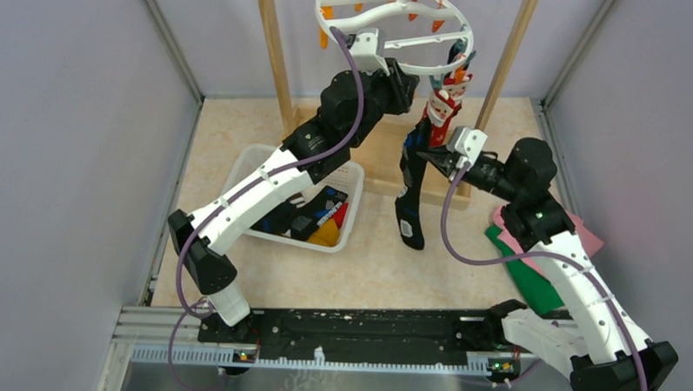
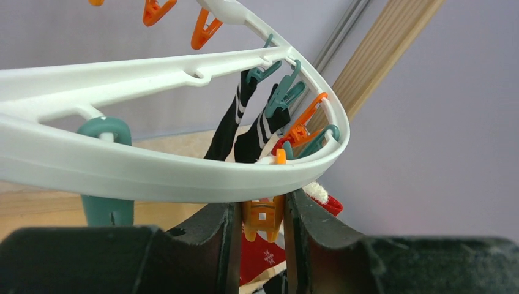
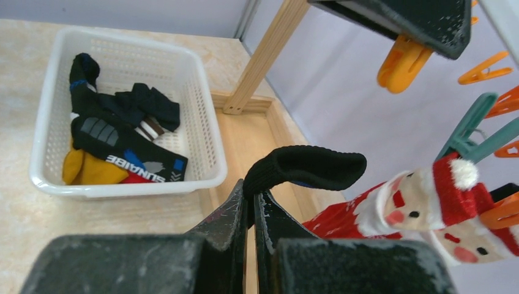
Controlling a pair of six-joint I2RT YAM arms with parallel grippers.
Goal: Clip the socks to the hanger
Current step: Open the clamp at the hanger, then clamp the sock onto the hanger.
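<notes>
The white hanger ring hangs at the top centre with orange and teal pegs. My left gripper reaches up under its rim and is shut on an orange peg. Two black striped socks hang from teal pegs across the ring. A red Santa sock is clipped beside the orange peg. My right gripper is shut on the cuff of a long black sock, which dangles toward the table. The Santa sock hangs just right of it.
A white mesh basket at the left holds several more socks. Wooden rack posts stand either side of the hanger, on a wooden base. Green and pink cloths lie under the right arm.
</notes>
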